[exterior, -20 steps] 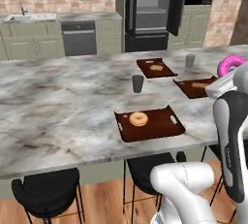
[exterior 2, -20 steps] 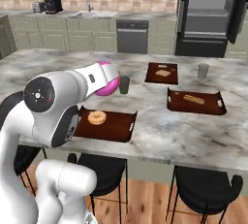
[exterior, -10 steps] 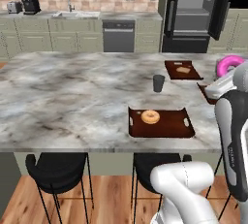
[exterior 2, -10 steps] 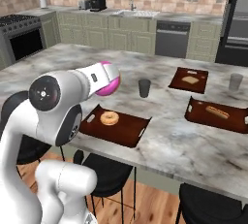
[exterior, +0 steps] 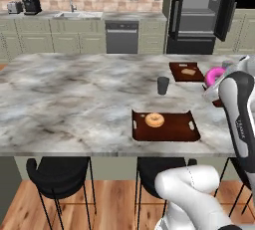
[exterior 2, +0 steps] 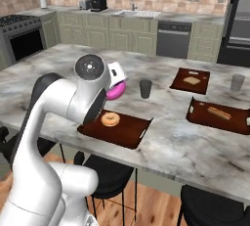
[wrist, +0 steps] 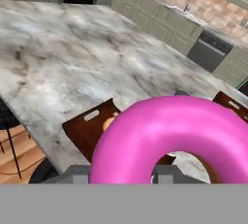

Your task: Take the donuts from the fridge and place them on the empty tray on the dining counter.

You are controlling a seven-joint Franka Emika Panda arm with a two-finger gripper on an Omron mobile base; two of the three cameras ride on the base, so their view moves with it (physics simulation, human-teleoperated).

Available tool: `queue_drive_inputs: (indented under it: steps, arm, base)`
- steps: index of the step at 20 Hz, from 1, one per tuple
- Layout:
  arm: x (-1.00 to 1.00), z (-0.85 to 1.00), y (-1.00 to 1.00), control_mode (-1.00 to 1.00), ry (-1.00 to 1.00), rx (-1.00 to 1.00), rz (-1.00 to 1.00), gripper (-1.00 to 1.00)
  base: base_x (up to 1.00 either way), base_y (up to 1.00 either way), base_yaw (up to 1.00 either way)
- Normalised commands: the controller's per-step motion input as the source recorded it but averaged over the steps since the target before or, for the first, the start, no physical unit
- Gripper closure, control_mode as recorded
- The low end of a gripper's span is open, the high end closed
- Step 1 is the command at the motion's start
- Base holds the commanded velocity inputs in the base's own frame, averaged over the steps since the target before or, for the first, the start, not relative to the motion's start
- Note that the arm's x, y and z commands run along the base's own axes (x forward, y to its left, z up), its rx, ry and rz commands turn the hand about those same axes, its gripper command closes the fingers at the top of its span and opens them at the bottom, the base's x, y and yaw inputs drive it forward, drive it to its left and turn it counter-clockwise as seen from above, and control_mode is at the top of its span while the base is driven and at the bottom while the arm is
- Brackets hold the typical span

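Hand view: glossy pink ring donut [wrist: 169, 136] clamped in the claw [wrist: 121, 173], filling the foreground. Below and beyond it, a dark reddish-brown rectangular tray [wrist: 85, 126] with raised rim and slot handle, on the veined grey-white marble counter [wrist: 72, 63]. Left base view: tan glazed ring donut [exterior: 154, 120] lies on that tray [exterior: 172, 129], down-left of the claw [exterior: 211, 82]; a small grey cup [exterior: 163, 85] stands beyond the tray.
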Motion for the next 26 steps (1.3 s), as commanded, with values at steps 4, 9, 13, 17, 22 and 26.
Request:
queue_drive_inputs:
  steps: [4, 9, 13, 17, 22, 26]
  arm:
    - [0.54, -0.31, 0.12, -1.0, 0.41, 0.03, 0.0, 1.0]
    - [0.3, -0.16, 0.0, -1.0, 0.05, 0.0, 0.0, 1.0]
    - [0.28, -0.44, 0.0, -1.0, 0.16, 0.01, 0.0, 1.0]
    - [0.39, -0.74, 0.0, -1.0, 0.28, 0.06, 0.0, 1.0]
    - [0.45, -0.53, 0.0, -1.0, 0.34, 0.11, 0.07, 1.0]
    - [0.37, -0.72, 0.0, -1.0, 0.25, 0.05, 0.09, 1.0]
  base:
    - [0.0, 0.0, 0.0]
    - [0.0, 0.0, 0.0]
    - [0.0, 0.0, 0.0]
    - [0.0, 0.0, 0.0]
    - [0.0, 0.0, 0.0]
    - [0.0, 0.0, 0.0]
